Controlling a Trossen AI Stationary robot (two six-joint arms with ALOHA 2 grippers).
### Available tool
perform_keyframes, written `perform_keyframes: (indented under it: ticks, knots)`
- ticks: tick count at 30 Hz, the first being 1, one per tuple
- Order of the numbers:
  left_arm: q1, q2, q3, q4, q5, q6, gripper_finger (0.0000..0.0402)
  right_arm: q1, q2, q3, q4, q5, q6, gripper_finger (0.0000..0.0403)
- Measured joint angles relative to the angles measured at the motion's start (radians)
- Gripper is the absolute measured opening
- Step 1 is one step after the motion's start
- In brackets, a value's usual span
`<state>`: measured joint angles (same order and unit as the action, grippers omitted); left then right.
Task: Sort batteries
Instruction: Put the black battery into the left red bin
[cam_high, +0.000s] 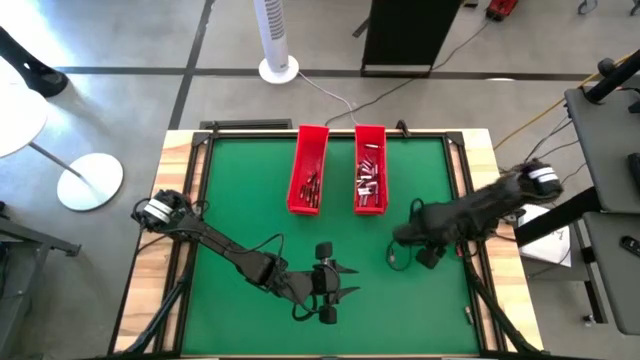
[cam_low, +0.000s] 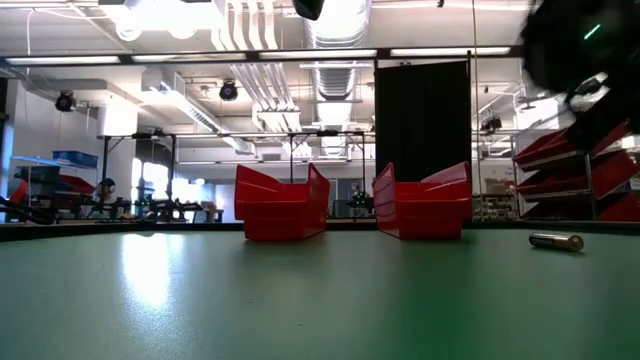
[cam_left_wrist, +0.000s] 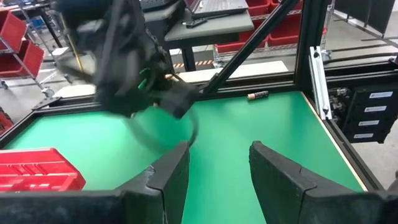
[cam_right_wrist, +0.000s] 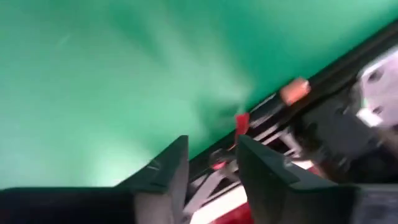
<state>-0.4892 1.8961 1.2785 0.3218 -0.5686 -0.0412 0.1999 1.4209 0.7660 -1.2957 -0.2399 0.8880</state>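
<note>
Two red trays stand at the far middle of the green mat: the left tray (cam_high: 308, 170) holds reddish batteries, the right tray (cam_high: 370, 168) silvery ones. A single battery (cam_left_wrist: 257, 95) lies on its side on the mat toward the right edge, also seen in the low view (cam_low: 556, 241). My left gripper (cam_left_wrist: 217, 168) is open and level above the near middle of the mat (cam_high: 335, 280). My right gripper (cam_right_wrist: 211, 155) hangs blurred over the mat's right part (cam_high: 420, 250), pointing steeply down. Its fingers are a narrow gap apart, and I see nothing between them.
A black rail (cam_high: 470, 190) frames the mat on its right side, close to my right arm. Bare green mat lies between the trays and my left gripper. Shelving with red bins (cam_low: 575, 180) stands in the room beyond the table.
</note>
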Motion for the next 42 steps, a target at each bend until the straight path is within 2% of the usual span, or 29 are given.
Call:
perform_keyframes:
  ticks: [7, 11, 14, 19, 23, 26, 29, 34, 37, 42]
  knots:
    - [0.005, 0.0, 0.0, 0.039, 0.0, 0.006, 0.0149, 0.305, -0.214, 0.001, -0.011, 0.007, 0.418, 0.0065]
    - [0.014, 0.004, 0.0, 0.122, -0.017, 0.011, 0.0149, 0.436, -0.279, 0.001, -0.008, 0.091, 0.673, 0.0033]
    - [0.045, 0.041, 0.003, 0.246, -0.05, -0.022, 0.0149, 0.541, -0.29, 0.006, -0.007, 0.158, 0.797, 0.0014]
    - [0.131, 0.161, 0.041, 0.277, 0.07, -0.132, 0.0149, 0.719, -0.276, 0.064, -0.008, 0.245, 0.95, 0.0013]
    - [0.171, 0.292, 0.219, 0.219, 0.166, -0.18, 0.0149, 0.838, -0.273, 0.119, -0.023, 0.366, 1.039, 0.0012]
    - [0.171, 0.389, 0.401, 0.079, 0.187, -0.157, 0.0149, 0.878, -0.272, 0.121, -0.065, 0.371, 1.087, 0.0013]
    - [0.169, 0.458, 0.592, -0.128, 0.19, -0.137, 0.0149, 0.889, -0.271, 0.074, -0.068, 0.342, 1.11, 0.0013]
    - [0.165, 0.539, 0.841, -0.364, 0.183, -0.111, 0.0149, 0.827, -0.248, -0.015, -0.064, 0.307, 1.1, 0.0013]
    - [0.157, 0.569, 0.918, -0.401, 0.175, -0.075, 0.0149, 0.786, -0.215, -0.034, -0.06, 0.296, 1.109, 0.0013]
    - [0.148, 0.563, 0.928, -0.404, 0.175, -0.026, 0.0149, 0.75, -0.111, -0.032, -0.084, 0.344, 1.227, 0.0013]
